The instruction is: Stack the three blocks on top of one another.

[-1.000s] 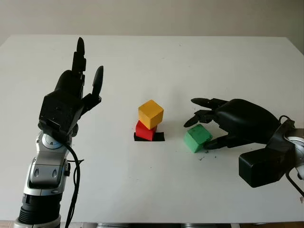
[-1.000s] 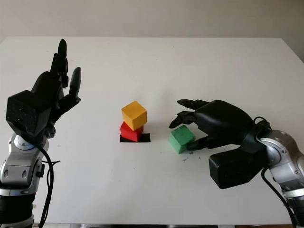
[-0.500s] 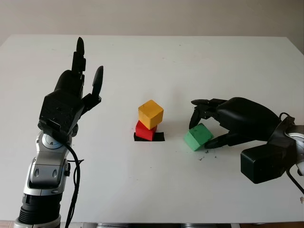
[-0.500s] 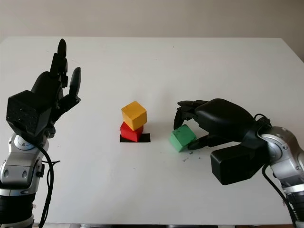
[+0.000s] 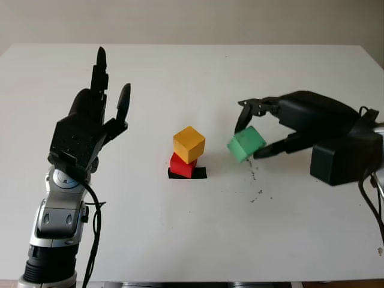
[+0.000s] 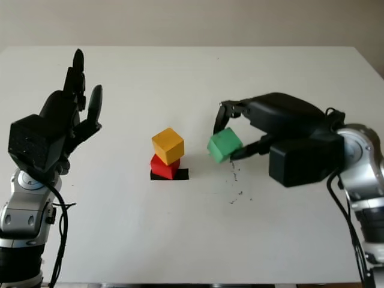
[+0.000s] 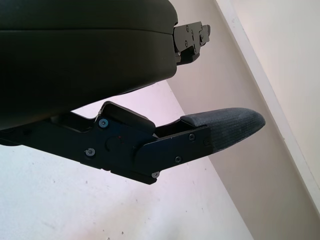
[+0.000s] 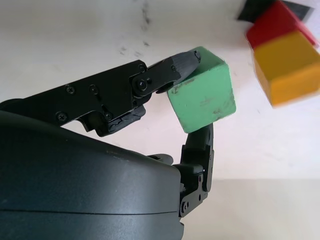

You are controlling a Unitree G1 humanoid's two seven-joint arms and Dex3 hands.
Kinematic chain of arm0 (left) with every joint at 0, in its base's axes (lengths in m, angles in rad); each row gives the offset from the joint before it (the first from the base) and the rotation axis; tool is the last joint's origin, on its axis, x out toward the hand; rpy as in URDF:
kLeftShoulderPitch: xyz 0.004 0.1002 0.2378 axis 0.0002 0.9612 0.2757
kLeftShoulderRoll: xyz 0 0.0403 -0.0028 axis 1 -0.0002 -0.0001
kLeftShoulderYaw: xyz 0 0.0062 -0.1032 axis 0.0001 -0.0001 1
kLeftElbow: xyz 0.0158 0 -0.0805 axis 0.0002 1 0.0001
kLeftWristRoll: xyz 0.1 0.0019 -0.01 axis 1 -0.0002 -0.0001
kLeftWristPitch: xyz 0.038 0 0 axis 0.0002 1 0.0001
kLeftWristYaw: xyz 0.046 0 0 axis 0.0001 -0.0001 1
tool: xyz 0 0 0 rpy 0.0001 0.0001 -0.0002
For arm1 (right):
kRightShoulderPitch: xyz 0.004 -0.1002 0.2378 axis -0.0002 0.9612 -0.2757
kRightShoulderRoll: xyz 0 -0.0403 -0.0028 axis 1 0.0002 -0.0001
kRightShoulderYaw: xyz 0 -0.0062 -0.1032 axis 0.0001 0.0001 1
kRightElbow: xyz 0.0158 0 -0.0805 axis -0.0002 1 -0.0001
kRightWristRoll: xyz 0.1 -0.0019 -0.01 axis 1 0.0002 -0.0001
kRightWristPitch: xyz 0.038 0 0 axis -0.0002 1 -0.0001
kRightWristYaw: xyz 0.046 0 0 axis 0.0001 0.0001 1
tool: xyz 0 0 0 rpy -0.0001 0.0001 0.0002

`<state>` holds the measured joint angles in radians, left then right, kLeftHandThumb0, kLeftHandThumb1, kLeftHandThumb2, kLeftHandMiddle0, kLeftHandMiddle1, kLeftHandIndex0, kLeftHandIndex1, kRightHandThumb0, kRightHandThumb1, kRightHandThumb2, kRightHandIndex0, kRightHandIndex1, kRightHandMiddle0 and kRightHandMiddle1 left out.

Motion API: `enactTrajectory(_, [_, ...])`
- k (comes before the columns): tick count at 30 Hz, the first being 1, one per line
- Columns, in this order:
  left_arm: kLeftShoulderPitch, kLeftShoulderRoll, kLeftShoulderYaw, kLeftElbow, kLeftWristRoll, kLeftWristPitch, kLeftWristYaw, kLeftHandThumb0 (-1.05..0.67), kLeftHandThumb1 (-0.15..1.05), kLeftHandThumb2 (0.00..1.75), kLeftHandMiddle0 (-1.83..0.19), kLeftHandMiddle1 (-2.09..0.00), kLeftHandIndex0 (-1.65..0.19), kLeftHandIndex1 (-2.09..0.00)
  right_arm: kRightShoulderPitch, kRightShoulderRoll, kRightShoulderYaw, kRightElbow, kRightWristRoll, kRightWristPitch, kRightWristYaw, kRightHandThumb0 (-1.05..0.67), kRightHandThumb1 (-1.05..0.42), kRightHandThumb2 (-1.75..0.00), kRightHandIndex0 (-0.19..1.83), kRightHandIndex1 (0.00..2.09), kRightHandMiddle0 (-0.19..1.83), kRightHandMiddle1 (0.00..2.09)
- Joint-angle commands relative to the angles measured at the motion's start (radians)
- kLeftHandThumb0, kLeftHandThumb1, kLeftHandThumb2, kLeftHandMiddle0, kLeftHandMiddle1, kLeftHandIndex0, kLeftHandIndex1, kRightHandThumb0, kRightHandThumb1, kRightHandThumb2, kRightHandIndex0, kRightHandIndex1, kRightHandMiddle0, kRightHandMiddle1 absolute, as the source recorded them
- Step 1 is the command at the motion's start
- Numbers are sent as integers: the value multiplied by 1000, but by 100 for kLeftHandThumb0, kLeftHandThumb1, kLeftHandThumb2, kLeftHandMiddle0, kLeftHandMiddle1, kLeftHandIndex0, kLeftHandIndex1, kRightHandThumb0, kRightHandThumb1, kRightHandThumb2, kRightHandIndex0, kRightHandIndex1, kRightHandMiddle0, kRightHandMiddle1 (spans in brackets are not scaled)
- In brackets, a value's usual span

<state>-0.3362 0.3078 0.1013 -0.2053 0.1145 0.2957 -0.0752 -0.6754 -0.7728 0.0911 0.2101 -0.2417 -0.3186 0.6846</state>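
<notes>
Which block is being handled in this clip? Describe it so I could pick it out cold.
On the white table, a yellow block sits on a red block at the centre. Just right of that stack, the right hand holds the green block, the only one lifted off the table.

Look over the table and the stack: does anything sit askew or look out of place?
Yes. The yellow block sits twisted and offset on the red block, overhanging it. Dark specks mark the table below the green block, held tilted in the right hand. The left hand is open.
</notes>
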Motion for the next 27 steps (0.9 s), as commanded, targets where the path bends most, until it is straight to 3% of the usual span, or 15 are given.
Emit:
enactTrajectory(1, [-3, 3, 1, 4, 1, -11, -2, -82, 105, 73, 19, 0, 19, 0, -97, 18, 0, 44, 43, 20, 32, -42, -94, -5, 33, 7, 41, 130])
enactTrajectory(10, [-3, -1, -4, 6, 9, -13, 7, -83, 105, 72, 19, 0, 19, 0, -369, 98, 24, 221, 140, 104, 171, -41, -90, -4, 36, 7, 48, 124])
enactTrajectory(15, [4, -8, -2, 0, 12, -15, 14, -83, 105, 72, 19, 0, 19, 0, -471, 156, 42, 335, 170, 136, 249, -43, -92, -5, 34, 6, 44, 136])
enactTrajectory(27, [0, -7, 5, 14, 3, -25, 12, -83, 105, 73, 19, 0, 19, 0, -480, 262, 91, 384, 188, 302, 356, -49, -91, -5, 36, 7, 42, 148])
